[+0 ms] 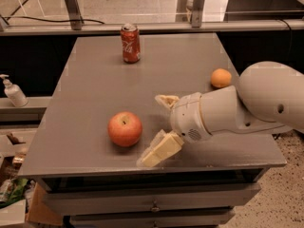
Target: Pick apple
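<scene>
Red-orange apple (125, 128), dark stem dimple on top, just beside the wide-spread claw (159, 126)

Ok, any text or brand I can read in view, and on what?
"Coca-Cola": white script on the red can, blurred but recognisable.
Pump bottle: nothing legible.
Apple, and the tool open just right of it: no markings.
</scene>
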Controlling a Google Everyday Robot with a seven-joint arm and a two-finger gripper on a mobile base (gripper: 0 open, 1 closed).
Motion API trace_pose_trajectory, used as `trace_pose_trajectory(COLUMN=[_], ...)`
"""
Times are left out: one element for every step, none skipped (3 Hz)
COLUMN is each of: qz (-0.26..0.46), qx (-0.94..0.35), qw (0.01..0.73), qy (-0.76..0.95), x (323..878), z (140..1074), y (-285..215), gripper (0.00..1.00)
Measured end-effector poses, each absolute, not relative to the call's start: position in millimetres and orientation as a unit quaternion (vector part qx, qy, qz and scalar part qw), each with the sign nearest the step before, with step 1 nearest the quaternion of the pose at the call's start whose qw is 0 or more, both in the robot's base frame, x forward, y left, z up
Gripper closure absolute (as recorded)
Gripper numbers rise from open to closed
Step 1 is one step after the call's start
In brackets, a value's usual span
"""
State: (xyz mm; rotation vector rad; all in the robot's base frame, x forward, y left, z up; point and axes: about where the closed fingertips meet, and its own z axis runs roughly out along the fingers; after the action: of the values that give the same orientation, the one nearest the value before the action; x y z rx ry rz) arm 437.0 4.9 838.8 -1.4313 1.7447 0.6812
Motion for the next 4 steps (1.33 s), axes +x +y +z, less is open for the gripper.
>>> trace_pose_trajectory(qz=[0.290, 0.308, 0.320, 0.325], qx=[-0.557, -0.561, -0.562, -0.558], qw=[0.393, 0.393, 0.395, 0.400], qy=[0.672, 0.660, 0.652, 0.650], x=[433.9, 428.3, 424.3, 423.3], z=[837.1, 836.0, 835.6, 836.2], y=[27.1, 47.2, 58.1, 60.0], gripper=[0.00, 0.00, 0.16, 0.40])
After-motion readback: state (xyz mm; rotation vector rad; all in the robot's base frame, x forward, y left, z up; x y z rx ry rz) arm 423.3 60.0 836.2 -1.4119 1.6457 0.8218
